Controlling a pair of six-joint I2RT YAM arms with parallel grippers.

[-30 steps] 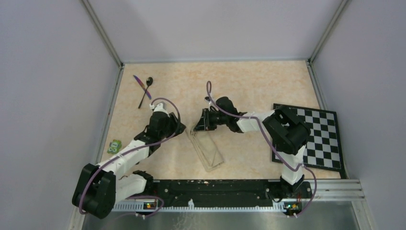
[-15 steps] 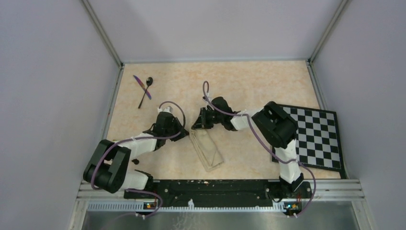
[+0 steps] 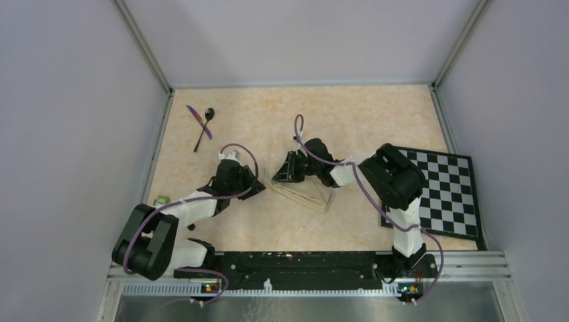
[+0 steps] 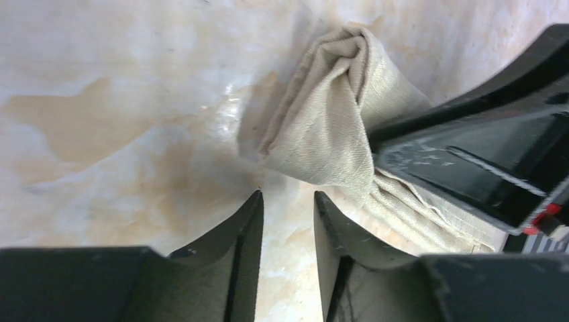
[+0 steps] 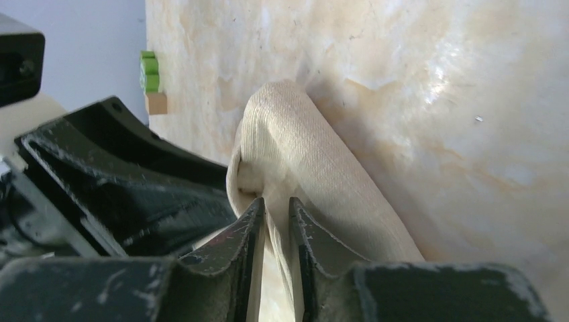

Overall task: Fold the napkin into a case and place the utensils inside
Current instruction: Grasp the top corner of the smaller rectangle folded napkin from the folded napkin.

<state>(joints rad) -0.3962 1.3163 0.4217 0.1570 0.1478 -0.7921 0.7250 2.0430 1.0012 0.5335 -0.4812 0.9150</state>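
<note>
The beige napkin (image 3: 303, 193) lies in the middle of the table as a narrow folded strip. My right gripper (image 3: 284, 172) is slightly open at its bunched left end, which fills the right wrist view (image 5: 315, 161) ahead of that gripper (image 5: 276, 204). My left gripper (image 3: 257, 187) is open and empty just left of that end. In the left wrist view (image 4: 288, 200) it sits low over bare tabletop, a little short of the cloth fold (image 4: 335, 134). The black spoon (image 3: 204, 127) and purple knife (image 3: 198, 121) lie crossed at the far left.
A black-and-white checkerboard (image 3: 444, 194) lies at the right edge. A small green block (image 3: 161, 200) sits by the left wall and also shows in the right wrist view (image 5: 151, 74). Metal rails line the table's sides.
The napkin's free end has swung from pointing at the near edge to pointing right, and the strip looks narrower. My right gripper moved slightly right with the cloth. My left arm has come down lower.
</note>
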